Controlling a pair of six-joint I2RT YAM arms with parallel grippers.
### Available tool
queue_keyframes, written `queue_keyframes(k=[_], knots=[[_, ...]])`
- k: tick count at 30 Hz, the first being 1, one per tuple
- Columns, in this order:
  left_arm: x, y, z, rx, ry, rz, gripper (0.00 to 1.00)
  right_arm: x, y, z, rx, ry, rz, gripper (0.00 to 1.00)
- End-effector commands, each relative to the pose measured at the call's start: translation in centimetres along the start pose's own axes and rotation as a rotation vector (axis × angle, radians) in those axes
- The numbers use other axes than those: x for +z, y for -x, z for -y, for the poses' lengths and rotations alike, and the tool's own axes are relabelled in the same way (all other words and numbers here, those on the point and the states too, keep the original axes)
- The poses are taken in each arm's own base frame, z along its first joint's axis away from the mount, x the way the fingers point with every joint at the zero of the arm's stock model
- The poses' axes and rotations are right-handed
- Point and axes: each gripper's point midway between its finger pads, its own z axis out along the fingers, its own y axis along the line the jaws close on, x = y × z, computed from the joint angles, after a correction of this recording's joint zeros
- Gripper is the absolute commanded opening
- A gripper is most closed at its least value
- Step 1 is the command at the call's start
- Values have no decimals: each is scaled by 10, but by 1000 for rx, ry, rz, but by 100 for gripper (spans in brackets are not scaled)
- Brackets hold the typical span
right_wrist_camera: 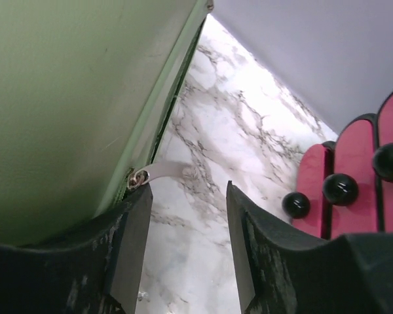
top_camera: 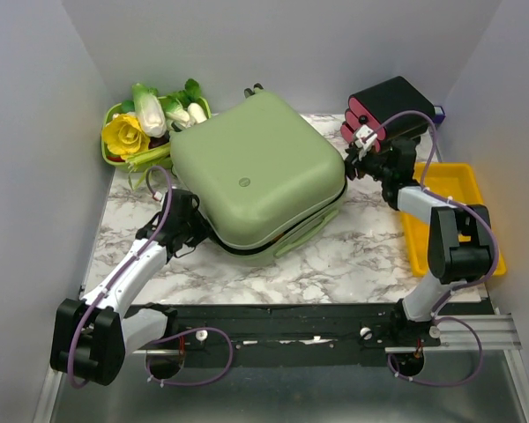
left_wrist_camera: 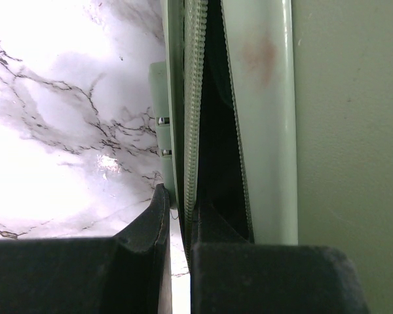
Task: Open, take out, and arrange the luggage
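Luggage [top_camera: 256, 167] interior dark, unreadable

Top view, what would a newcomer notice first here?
The big sage-green suitcase fills the middle of the table, partly unzipped. The left fingers pinch its near-left rim; the right fingers stand open beside the zipper pull at its right corner. A basket of toy vegetables sits back left, a yellow tray far right.
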Motion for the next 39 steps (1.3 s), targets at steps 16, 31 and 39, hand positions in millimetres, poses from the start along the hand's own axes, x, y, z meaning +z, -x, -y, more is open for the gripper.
queue_keyframes(k=[16,31,39], knots=[[-4,-34,3,55,-82,-121,0,-114,62,-9,-79,-350,-49,100],[-18,-123,59,-4,-242,-158,16,-187,152,-97,283,-243,259,100],[-11,-134,64,83,-171,-160,94,-199,139,-104,348,-279,231,100]])
